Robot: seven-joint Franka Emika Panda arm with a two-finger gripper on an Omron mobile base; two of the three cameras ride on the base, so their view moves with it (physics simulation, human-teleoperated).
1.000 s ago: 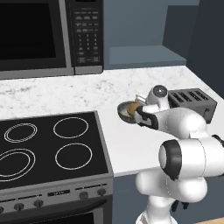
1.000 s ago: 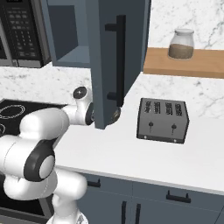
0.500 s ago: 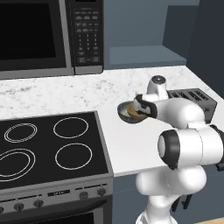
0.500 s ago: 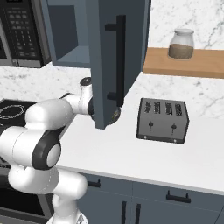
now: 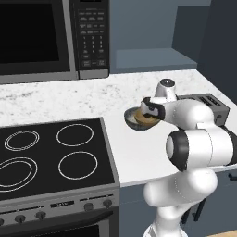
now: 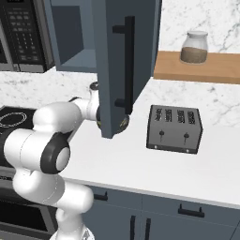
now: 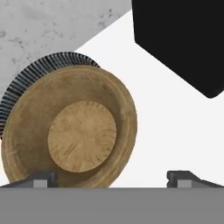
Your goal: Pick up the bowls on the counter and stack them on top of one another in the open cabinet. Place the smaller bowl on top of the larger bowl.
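Note:
Two bowls sit close together on the white counter [image 5: 139, 148], just right of the stove. The larger bowl [image 5: 133, 118] is dark grey-blue with a pale inside, and its ribbed rim [image 7: 26, 81] peeks out from behind the wooden one. The smaller bowl [image 5: 150, 121] is tan-brown and lies partly across it [image 7: 83, 135]. My gripper [image 5: 148, 111] hovers right over them and is open [image 7: 111, 177], its fingertips [image 7: 43, 176] set wide apart with one tip at the wooden bowl's rim. The open cabinet [image 5: 150, 59] is up behind, with its shelf floor bare.
The black stovetop [image 5: 55, 152] lies left of the bowls, under the microwave [image 5: 51, 37]. A dark toaster [image 6: 174, 127] stands to their right. The cabinet's open door [image 6: 126, 61] hangs in front of the hand in the right base view. A jar [image 6: 193, 47] rests on a wooden board.
The wrist has risen a little and the hand has tilted down over the bowls. The bowls have stayed where they were on the counter.

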